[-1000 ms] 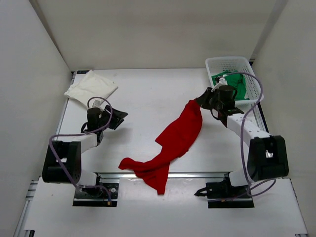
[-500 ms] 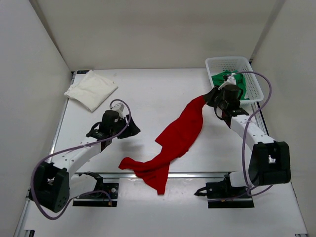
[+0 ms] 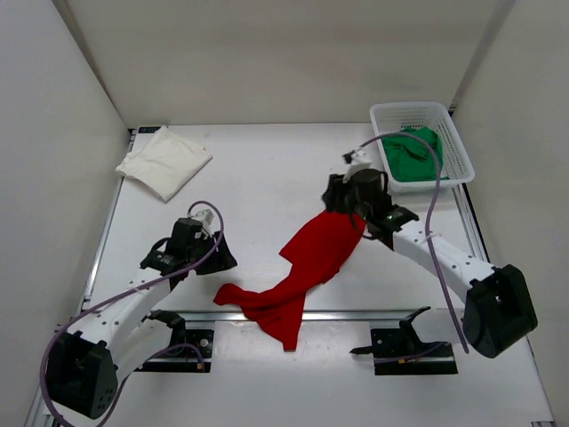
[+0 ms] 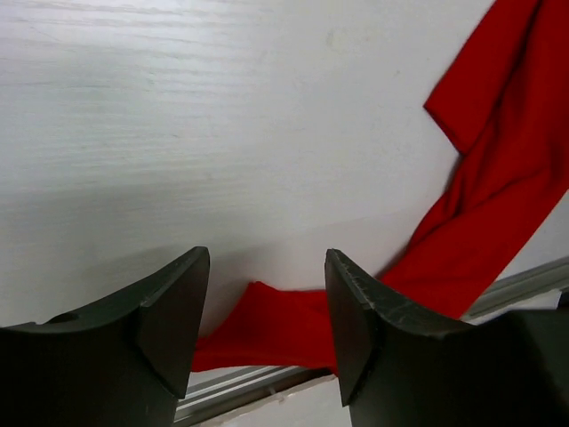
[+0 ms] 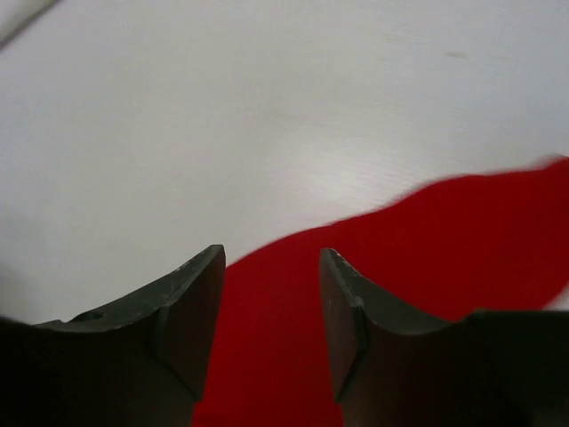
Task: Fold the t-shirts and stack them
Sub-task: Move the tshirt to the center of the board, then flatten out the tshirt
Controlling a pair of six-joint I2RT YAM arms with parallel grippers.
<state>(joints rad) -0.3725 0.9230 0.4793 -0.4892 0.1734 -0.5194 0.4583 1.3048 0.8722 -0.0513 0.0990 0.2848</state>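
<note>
White walls close in the white table (image 3: 267, 169) on three sides, and on it the red t-shirt (image 3: 307, 262) lies in a crumpled diagonal band, from under the right arm's wrist near the middle down to the near edge. There its lower end spills over the metal rail (image 3: 373, 314). A second ago its upper end was pinched in the right gripper (image 5: 271, 253) and stretched up towards the basket. Now that end has dropped and the band looks shorter and slacker. The right gripper has swung away from the basket towards the middle of the table, and its jaws stand apart with nothing between them. It hangs over the shirt's top end and hides that end from above. Its own camera shows only red cloth and bare table below the fingers. The left gripper (image 4: 265, 256), also parted and empty, has come forward from the left side and sits just beside the shirt's lower left tip. From its wrist the red tip shows past the two dark fingers, with the rail behind it. Farther out, the green t-shirt (image 3: 411, 156) lies bunched in the white mesh basket (image 3: 449, 120) at the far right corner, more of it showing now that the arm has moved off. The cream-white t-shirt (image 3: 164, 160) rests folded at the far left corner, where it was before. A purple cable (image 3: 437, 191) loops over the right arm and crosses the front of the basket.
</note>
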